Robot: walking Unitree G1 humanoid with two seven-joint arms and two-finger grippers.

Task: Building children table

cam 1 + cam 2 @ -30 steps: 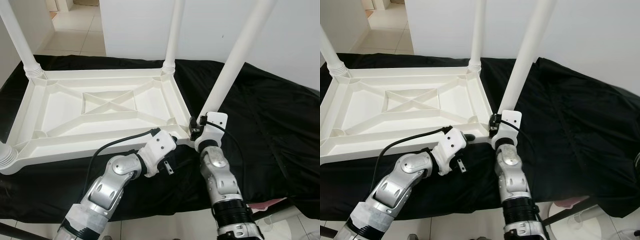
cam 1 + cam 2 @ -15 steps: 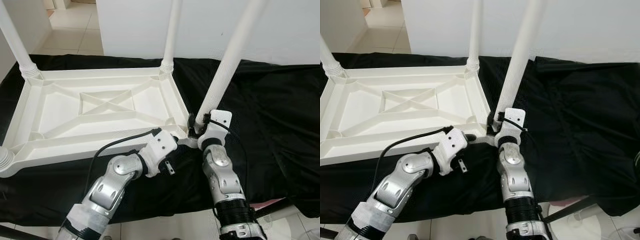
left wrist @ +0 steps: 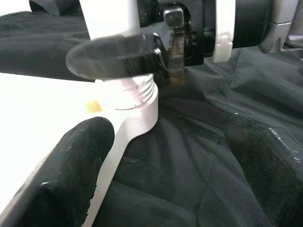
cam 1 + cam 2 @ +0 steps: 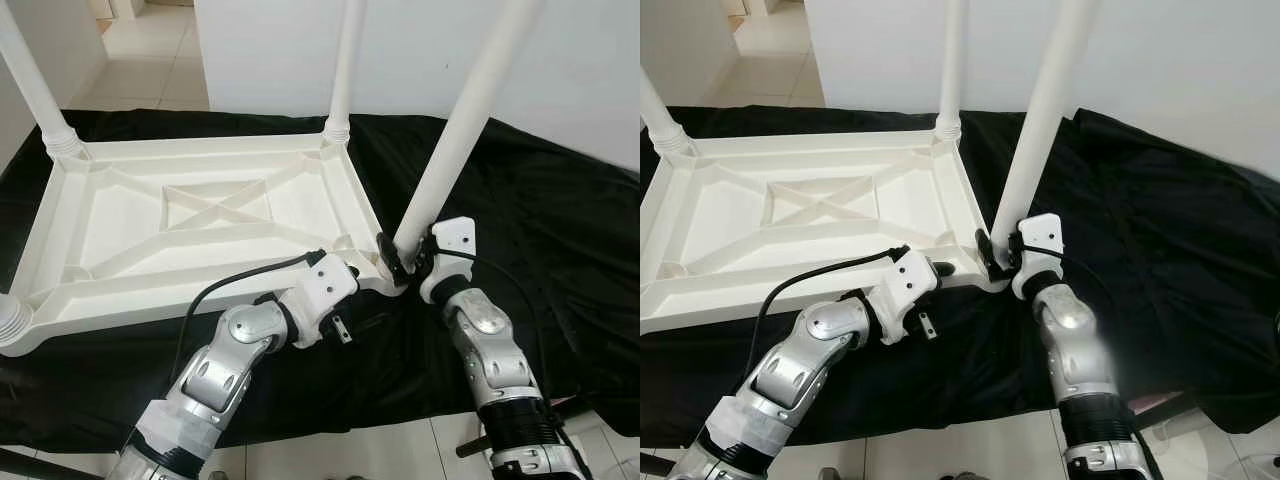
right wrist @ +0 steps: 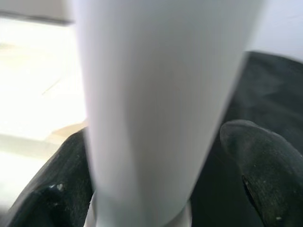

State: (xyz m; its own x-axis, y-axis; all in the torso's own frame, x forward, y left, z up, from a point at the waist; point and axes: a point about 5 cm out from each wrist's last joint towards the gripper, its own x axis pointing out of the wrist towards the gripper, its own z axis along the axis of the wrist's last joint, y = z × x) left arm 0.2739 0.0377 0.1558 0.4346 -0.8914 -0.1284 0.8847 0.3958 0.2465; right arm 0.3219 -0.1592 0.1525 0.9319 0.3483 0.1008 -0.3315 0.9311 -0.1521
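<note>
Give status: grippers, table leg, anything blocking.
Right gripper fingers around the near-right leg at its base, leg seated in its corner socket. Left gripper open at the tabletop corner beside it. Black cloth underneath, nothing blocking.

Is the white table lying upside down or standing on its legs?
Upside down: the table top shows its ribbed underside on the black cloth, and its legs point up.

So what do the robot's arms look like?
Both are shiny silver with rounded joints. Each ends in a white wrist block and a tool with two long black fingers: left tool, right tool. A black cable loops along the left arm.
</note>
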